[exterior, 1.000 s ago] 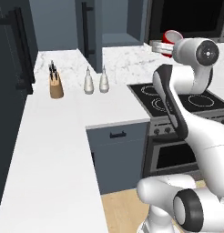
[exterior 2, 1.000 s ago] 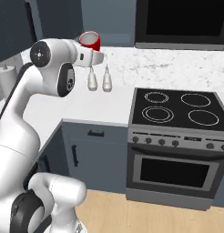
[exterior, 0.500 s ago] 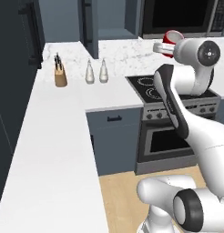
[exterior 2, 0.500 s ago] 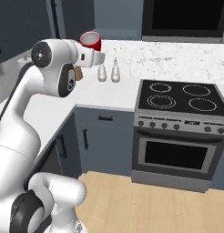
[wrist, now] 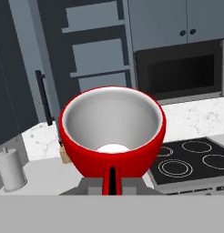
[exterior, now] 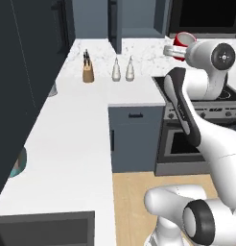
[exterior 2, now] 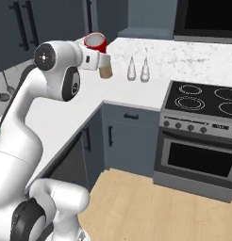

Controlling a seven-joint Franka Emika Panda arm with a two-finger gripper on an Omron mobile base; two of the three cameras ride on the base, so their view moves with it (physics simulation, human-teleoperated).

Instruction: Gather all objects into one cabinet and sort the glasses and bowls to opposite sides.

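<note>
Red mug (wrist: 112, 132) — it's up in the air, carried high at the end of the arm, mouth turned toward the hand camera so its pale inside shows. The gripper (wrist: 112, 179) is clenched on it from below, handle running down between the fingers; that looks like a hold meant for travel, not for setting down. In the left base view the mug (exterior: 181, 44) rides above the stove's left edge; in the right base view it (exterior 2: 95, 42) hangs over the white counter (exterior 2: 66, 113), clear of the knife block (exterior: 88, 71) and two pale bottles (exterior: 123, 70) toward the counter's back edge. No cabinet shelf near it, so delivery is, I'd judge, some way off.
</note>
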